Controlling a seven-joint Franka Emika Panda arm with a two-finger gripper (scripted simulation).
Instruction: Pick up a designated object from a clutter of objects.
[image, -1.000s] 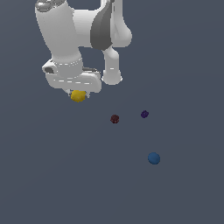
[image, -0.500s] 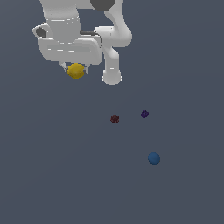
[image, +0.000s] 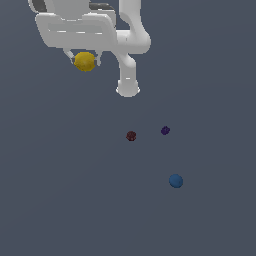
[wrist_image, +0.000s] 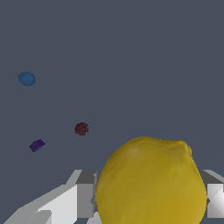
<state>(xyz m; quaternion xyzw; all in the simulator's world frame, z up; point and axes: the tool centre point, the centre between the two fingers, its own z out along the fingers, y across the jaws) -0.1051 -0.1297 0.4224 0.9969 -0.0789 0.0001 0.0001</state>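
My gripper (image: 85, 62) is shut on the yellow lemon-like ball (image: 85, 61) and holds it high above the grey floor, at the exterior view's upper left. In the wrist view the lemon (wrist_image: 151, 181) fills the space between my two white fingers (wrist_image: 83, 199). The other three lie on the floor well below: a dark red lumpy ball (image: 131, 136), a dark purple piece (image: 165, 130) and a blue ball (image: 175, 181). They also show in the wrist view: the red ball (wrist_image: 81, 128), the purple piece (wrist_image: 37, 145), the blue ball (wrist_image: 26, 78).
The arm's white base (image: 128, 87) stands on the floor behind the small things. The floor (image: 65, 190) is a flat dark grey surface with no edges in view.
My gripper has risen with the lemon held in it, moving up in the exterior view. The red, purple and blue things have not moved.
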